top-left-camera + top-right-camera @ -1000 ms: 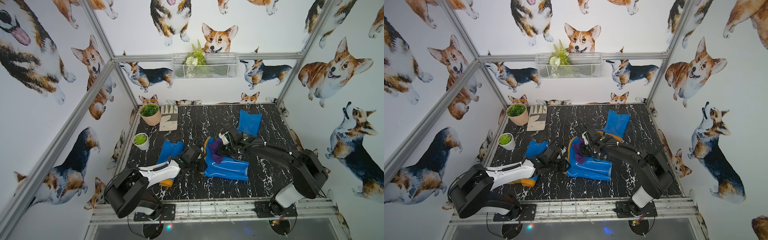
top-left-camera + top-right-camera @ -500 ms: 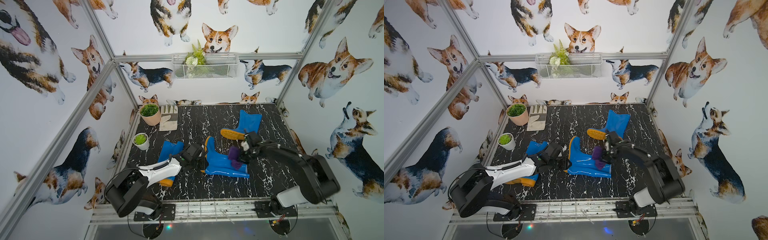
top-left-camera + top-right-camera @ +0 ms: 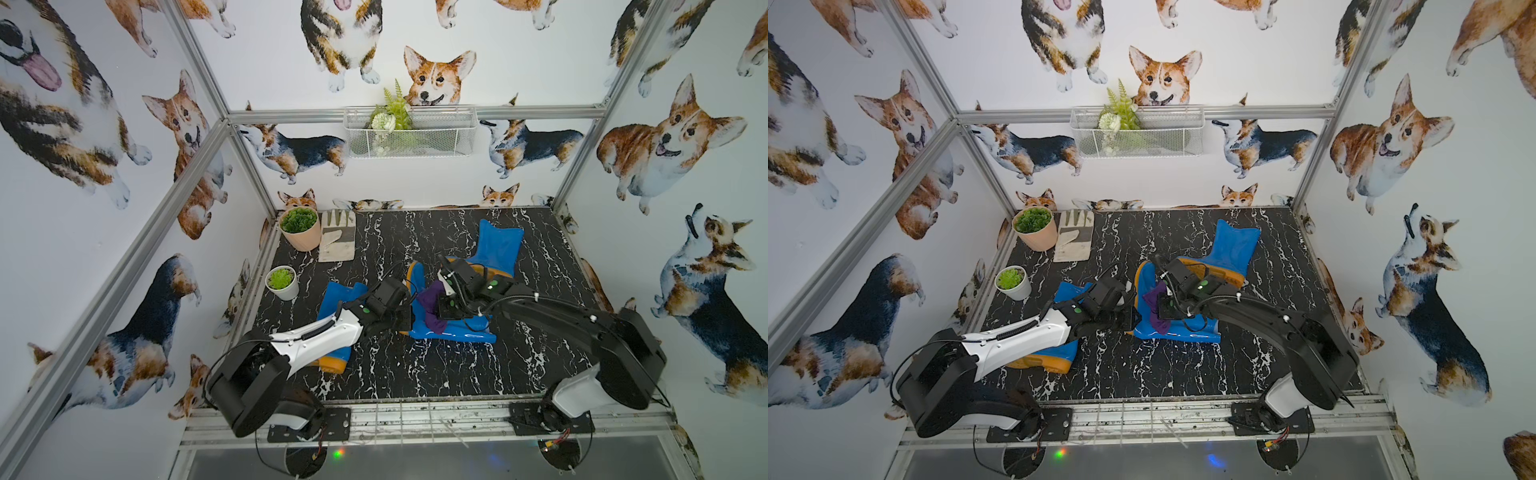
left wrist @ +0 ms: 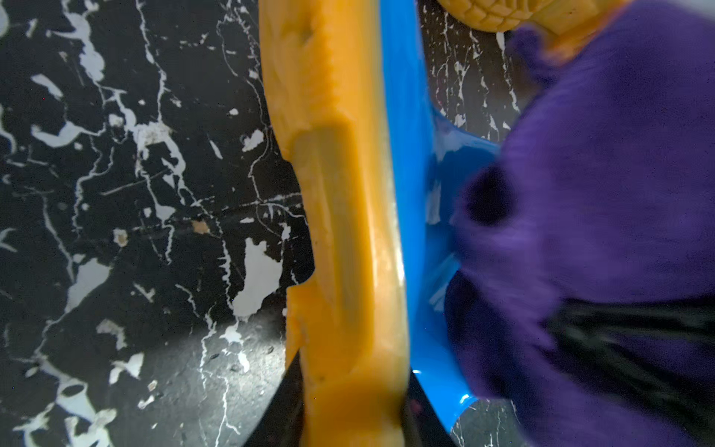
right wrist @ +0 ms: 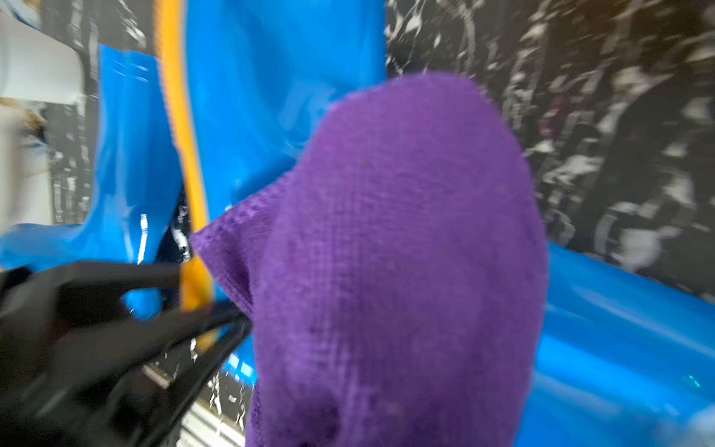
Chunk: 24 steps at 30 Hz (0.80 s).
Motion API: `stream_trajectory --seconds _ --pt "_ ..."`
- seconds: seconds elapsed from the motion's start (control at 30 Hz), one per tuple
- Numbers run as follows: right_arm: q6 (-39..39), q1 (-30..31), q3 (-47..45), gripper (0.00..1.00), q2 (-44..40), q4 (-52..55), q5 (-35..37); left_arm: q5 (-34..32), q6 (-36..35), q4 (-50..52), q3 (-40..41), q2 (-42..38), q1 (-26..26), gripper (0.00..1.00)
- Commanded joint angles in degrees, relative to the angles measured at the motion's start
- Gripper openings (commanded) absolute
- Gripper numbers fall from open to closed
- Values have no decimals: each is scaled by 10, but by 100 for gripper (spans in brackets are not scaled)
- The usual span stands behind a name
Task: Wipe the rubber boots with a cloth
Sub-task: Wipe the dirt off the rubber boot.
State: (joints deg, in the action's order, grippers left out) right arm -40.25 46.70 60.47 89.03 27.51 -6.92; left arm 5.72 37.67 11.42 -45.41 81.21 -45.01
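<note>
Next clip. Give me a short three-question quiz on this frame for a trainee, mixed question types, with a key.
1. True or false: nothing is holding the cloth.
2. The left gripper is clamped on which part of the middle boot? A: shaft opening; B: orange sole; C: nothing.
3. What lies beside the peach pot?
Key: 1 false, the right gripper holds it on the middle boot. 2 B. 3 the work glove.

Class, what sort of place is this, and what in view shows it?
Probably a staged robot test booth: an aluminium frame with corgi-print walls, two robot arms bolted to a front rail, and props like rubber boots.
</note>
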Motion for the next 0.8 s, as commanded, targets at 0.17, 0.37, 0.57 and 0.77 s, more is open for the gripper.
stream_trajectory --seconds 0.17,0.37,0.57,0.77 --pt "66 -307 -185 0 -176 89 -9 18 -32 -51 -8 7 0 0" --pt "56 -329 -151 0 -311 109 -29 16 -62 -9 -16 28 -1 47" --pt "37 -189 -69 0 -215 59 -5 -23 -91 30 -3 -20 -1 66" --pt "193 -64 57 0 -53 41 -109 -30 -63 -45 110 -99 -5 65"
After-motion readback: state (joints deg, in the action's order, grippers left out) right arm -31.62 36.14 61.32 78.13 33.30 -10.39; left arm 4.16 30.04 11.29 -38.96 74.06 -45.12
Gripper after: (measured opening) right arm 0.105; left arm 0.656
